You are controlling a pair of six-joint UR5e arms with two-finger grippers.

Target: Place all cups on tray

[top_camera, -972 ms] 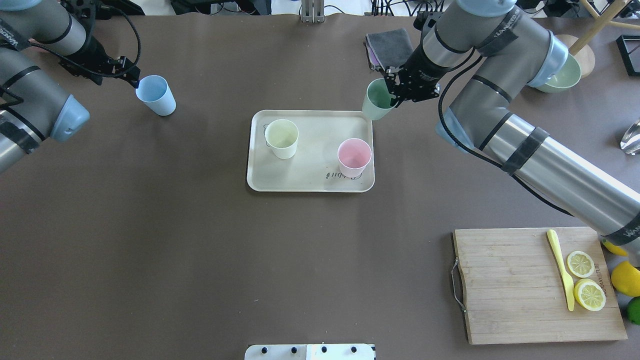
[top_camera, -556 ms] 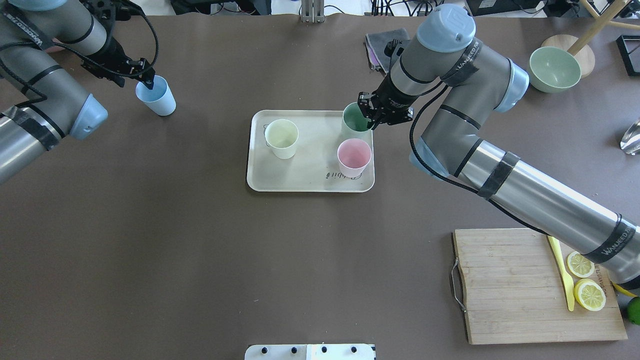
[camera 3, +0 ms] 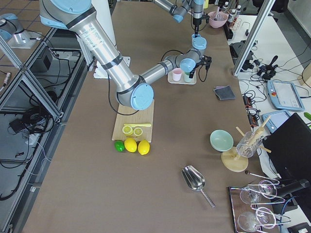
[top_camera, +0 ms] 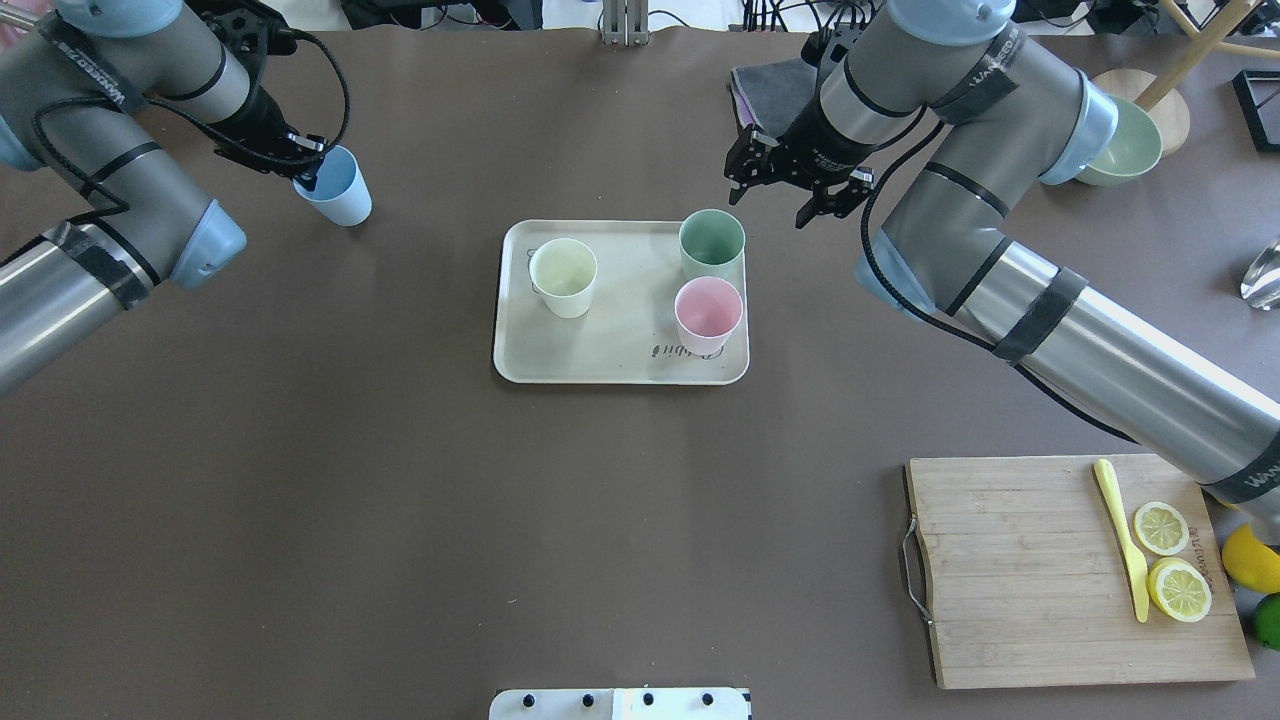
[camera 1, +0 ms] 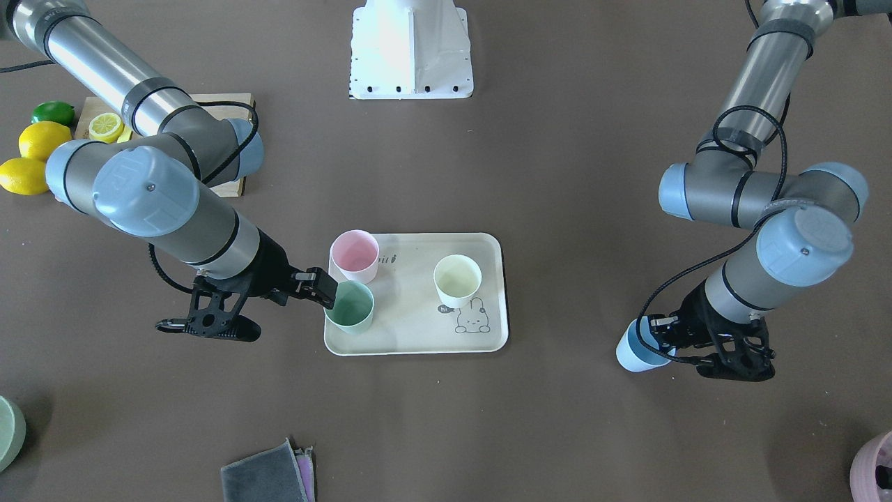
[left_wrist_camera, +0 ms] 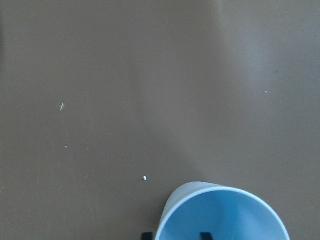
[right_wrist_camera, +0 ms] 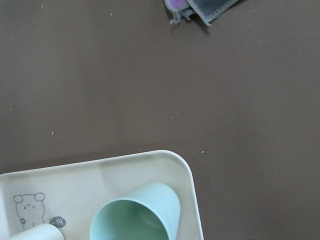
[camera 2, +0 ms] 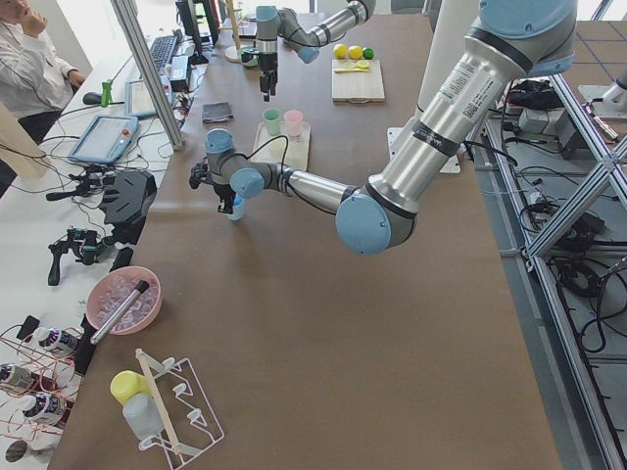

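The cream tray (top_camera: 620, 345) sits mid-table and bears three cups: the cream-yellow cup (top_camera: 563, 276), the pink cup (top_camera: 708, 313) and the sage green cup (top_camera: 712, 243), which is upright in the tray's far right corner. My right gripper (top_camera: 770, 200) is open and empty, just beyond that corner and apart from the green cup; the right wrist view shows the green cup (right_wrist_camera: 135, 217) free below it. My left gripper (top_camera: 308, 173) is shut on the rim of the light blue cup (top_camera: 337, 187), far left of the tray; its fingertips (left_wrist_camera: 204, 234) straddle the cup wall.
A wooden cutting board (top_camera: 1030, 600) with lemon slices and a yellow knife lies at the near right. A green bowl (top_camera: 1128, 152) and a folded grey cloth (top_camera: 775, 95) are at the far right. A pink container (camera 1: 874, 474) is at the far left corner.
My right gripper set the green cup on the tray, let go and drew back past the tray's corner. My left gripper closed on the blue cup's rim and shifted it slightly right.
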